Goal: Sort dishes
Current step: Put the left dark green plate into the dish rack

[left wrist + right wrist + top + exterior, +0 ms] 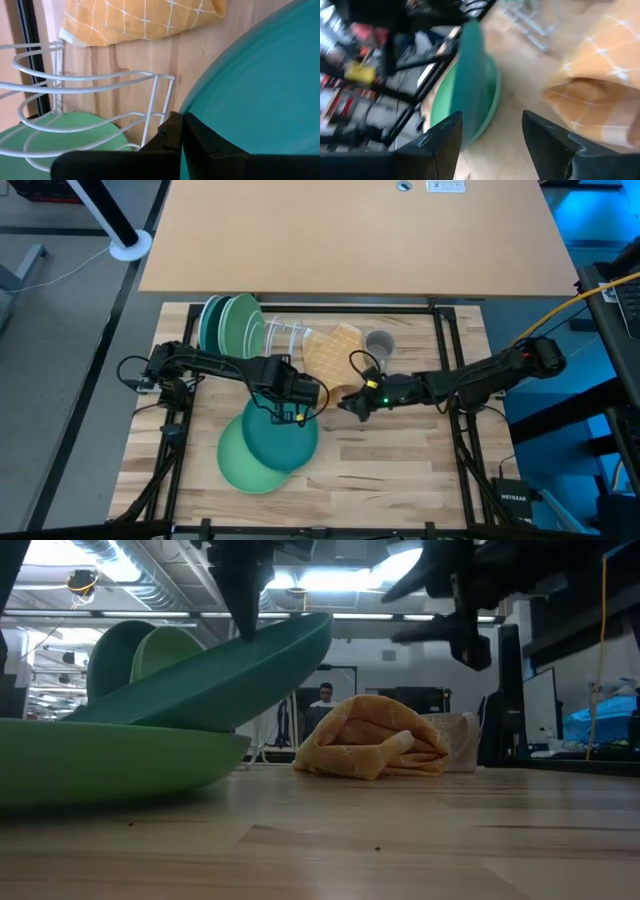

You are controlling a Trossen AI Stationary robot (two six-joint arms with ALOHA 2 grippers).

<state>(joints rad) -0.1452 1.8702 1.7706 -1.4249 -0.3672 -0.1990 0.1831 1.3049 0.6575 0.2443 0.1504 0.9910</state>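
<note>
The wooden table [400, 470] carries everything, and the white wire rack [270, 335] stands toward its far left with 2 plates [225, 325] upright in its slots. Near the front, a light green plate [240, 465] lies flat, and the teal plate [280, 435] leans on it, one edge resting on the green one and the other edge raised. The yellow checked cloth [335, 350] sits crumpled in the middle, with the small grey mug [379, 342] just beside it toward the right.

The left gripper [296, 408] is clamped tight on the raised rim of the teal plate, its fingers [172, 137] pinching the edge. The right gripper [352, 402] hovers just beside that rim with its jaws part open and nothing between them, above the table near the cloth.

The step in hand looks like passing the teal plate from the left gripper to the right. To do it well, the left arm should keep the pinch firm so the plate does not pivot while the right arm comes in to grip the rim
</note>
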